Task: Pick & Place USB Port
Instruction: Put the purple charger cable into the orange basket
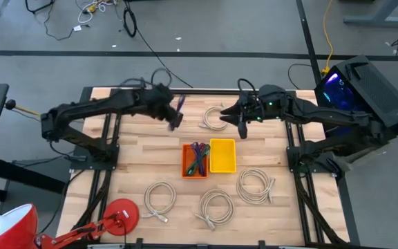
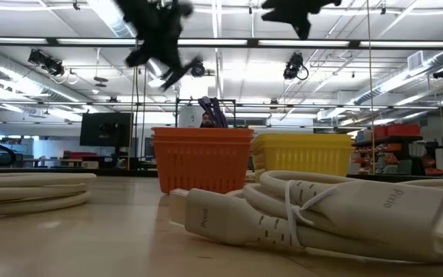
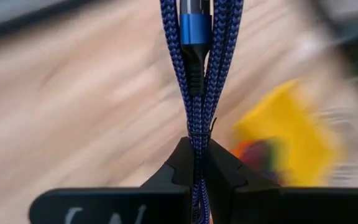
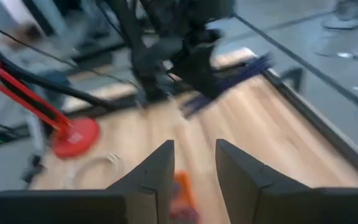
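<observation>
My left gripper is above the far middle of the table, shut on a bundled blue braided USB cable with a blue plug housing. The cable also shows in the high view and in the right wrist view. My right gripper hovers open over the far middle of the table, holding nothing. An orange bin with dark cables in it and a yellow bin stand side by side mid-table. My left gripper pinches several strands of the blue braided cable bundle between its two fingers. The bundle lies across the fingers and sticks out on both sides of them, plug end outermost. It is lifted clear of the table.
White coiled cables lie on the table: one at the far middle, three along the near side. A red lamp base sits at the near left. In the low view a white cable bundle lies close in front.
</observation>
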